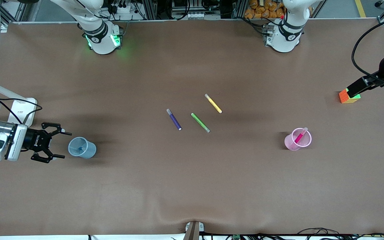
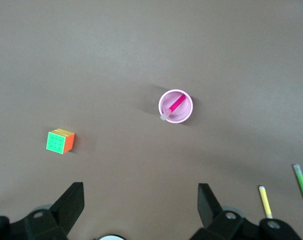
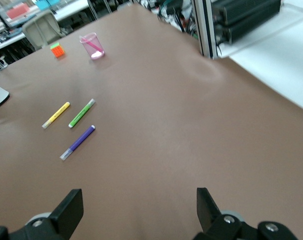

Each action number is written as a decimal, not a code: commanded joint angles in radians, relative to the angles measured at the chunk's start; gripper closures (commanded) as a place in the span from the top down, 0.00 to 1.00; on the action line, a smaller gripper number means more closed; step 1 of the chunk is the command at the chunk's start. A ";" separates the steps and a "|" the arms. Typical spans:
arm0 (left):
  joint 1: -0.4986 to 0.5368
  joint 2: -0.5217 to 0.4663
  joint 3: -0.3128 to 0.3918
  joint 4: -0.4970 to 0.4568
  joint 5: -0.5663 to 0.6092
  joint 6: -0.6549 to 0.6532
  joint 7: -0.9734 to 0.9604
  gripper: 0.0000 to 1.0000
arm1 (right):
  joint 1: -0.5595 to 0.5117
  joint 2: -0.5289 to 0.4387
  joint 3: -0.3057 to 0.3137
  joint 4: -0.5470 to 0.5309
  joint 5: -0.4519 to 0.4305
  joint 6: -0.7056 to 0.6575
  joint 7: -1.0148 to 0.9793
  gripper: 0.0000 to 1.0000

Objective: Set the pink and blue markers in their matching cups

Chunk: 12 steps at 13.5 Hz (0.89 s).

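Note:
The pale pink cup point(image 1: 292, 142) stands upright toward the left arm's end of the table, with the pink marker point(image 1: 300, 136) leaning inside it. Both also show in the left wrist view, the cup point(image 2: 186, 111) and the marker point(image 2: 176, 104). The pale blue cup point(image 1: 87, 151) stands toward the right arm's end, and the blue marker point(image 1: 81, 147) shows inside it. My right gripper point(image 1: 62, 145) is open and empty, well above the table near the blue cup. My left gripper point(image 2: 141, 192) is open and empty, high above the table near the pink cup.
A purple marker point(image 1: 174, 119), a green marker point(image 1: 200, 122) and a yellow marker point(image 1: 213, 103) lie loose at the table's middle. A colourful puzzle cube point(image 1: 348, 97) sits toward the left arm's end, farther from the front camera than the pink cup.

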 commanded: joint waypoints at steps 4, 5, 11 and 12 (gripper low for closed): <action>-0.295 -0.098 0.367 -0.114 -0.135 -0.004 0.026 1.00 | 0.059 -0.095 0.001 0.039 -0.286 0.002 0.398 1.00; -0.320 -0.115 0.392 -0.144 -0.145 0.003 0.035 1.00 | 0.072 -0.107 0.000 0.039 -0.327 0.003 0.470 1.00; -0.340 -0.236 0.424 -0.338 -0.146 0.120 0.113 1.00 | 0.151 -0.185 0.001 0.041 -0.605 0.002 0.940 1.00; -0.355 -0.238 0.436 -0.340 -0.146 0.119 0.127 1.00 | 0.158 -0.196 0.003 0.039 -0.658 0.000 1.021 1.00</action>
